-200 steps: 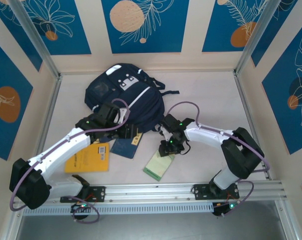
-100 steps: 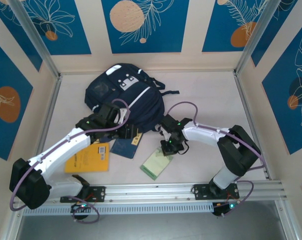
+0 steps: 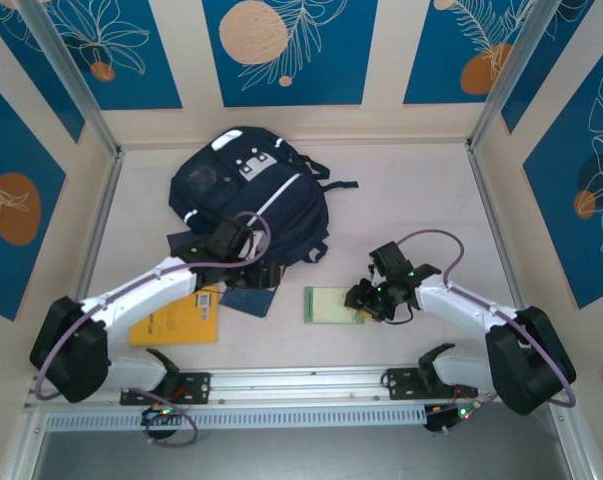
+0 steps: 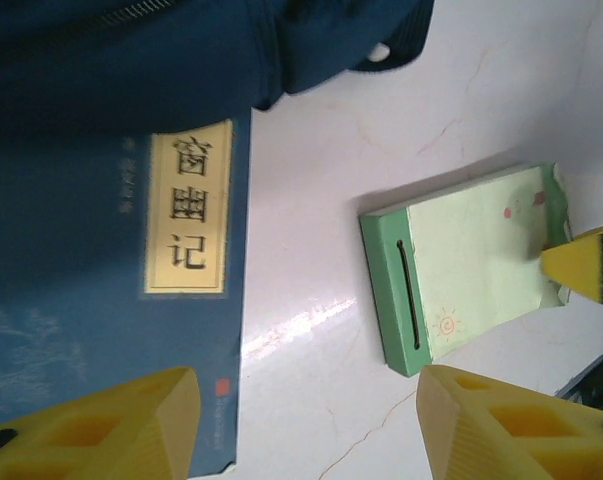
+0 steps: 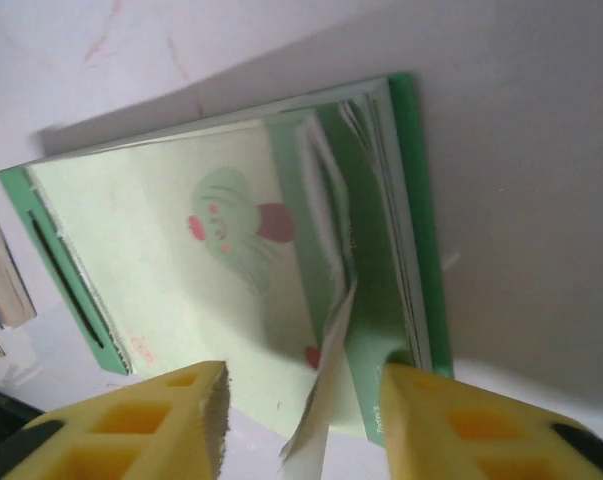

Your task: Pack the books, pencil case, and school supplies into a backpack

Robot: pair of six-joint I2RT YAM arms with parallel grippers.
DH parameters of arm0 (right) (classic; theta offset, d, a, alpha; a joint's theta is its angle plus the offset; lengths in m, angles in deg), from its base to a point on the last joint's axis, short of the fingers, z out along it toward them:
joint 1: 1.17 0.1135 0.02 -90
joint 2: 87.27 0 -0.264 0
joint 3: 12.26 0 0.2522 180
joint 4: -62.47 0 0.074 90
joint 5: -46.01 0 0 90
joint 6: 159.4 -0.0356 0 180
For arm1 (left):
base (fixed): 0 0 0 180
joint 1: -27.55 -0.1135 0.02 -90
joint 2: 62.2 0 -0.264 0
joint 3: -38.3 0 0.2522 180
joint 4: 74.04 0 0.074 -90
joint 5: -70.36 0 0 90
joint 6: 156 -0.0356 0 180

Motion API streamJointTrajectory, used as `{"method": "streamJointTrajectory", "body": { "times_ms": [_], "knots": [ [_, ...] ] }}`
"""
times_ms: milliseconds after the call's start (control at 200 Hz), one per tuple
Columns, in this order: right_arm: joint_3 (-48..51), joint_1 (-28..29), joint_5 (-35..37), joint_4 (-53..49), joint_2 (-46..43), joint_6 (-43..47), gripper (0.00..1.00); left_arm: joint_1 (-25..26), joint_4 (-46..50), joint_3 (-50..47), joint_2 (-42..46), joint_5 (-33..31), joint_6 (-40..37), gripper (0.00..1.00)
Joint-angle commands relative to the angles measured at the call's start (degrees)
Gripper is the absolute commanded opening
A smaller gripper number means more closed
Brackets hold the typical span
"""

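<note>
The navy backpack (image 3: 249, 190) lies at the back of the table, its lower edge in the left wrist view as the backpack (image 4: 131, 70). A navy book (image 3: 248, 298) with a yellow label rests just below it, close up as the navy book (image 4: 101, 300). An orange-yellow book (image 3: 176, 316) lies to its left. My left gripper (image 3: 260, 272) hovers open over the navy book's edge, its left gripper (image 4: 301, 430) empty. The pale green pad (image 3: 333, 306) lies flat. My right gripper (image 3: 367, 298) is open at its right end; the right gripper (image 5: 306, 425) straddles the pad (image 5: 211, 260), a loose page curling up between the fingers. The pencil case is out of view.
Metal frame posts and panelled walls enclose the white table (image 3: 421, 200). A rail (image 3: 301, 385) runs along the near edge by the arm bases. Open table lies to the right of the backpack and behind the right arm.
My right arm has swung right and nearer, and the green pad has turned from tilted to level and slid slightly right. The right jaws shut, then parted. The left arm barely shifted.
</note>
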Motion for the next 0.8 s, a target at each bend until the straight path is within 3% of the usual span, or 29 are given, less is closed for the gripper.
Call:
{"method": "streamJointTrajectory", "body": {
  "times_ms": [0, 135, 480, 795],
  "knots": [
    [-0.6, 0.1, 3.4, -3.7, -4.1, -0.4, 0.47, 3.0, -4.4, 0.5, -3.1, 0.8, 2.4, 0.59],
    [-2.3, -0.4, 6.6, -4.7, -5.3, 1.8, 0.51, 6.7, -6.7, 2.5, -8.8, 0.1, 3.3, 0.59],
    [-0.2, -1.2, 0.8, 4.1, 6.3, 2.6, 0.38, 9.7, -13.4, 5.3, -20.0, 3.3, 5.7, 0.58],
    [0.7, -1.0, -0.3, 7.3, 8.9, 2.6, 0.26, 9.9, -16.7, 6.2, -25.9, 8.0, 6.6, 0.57]
  ]
}}
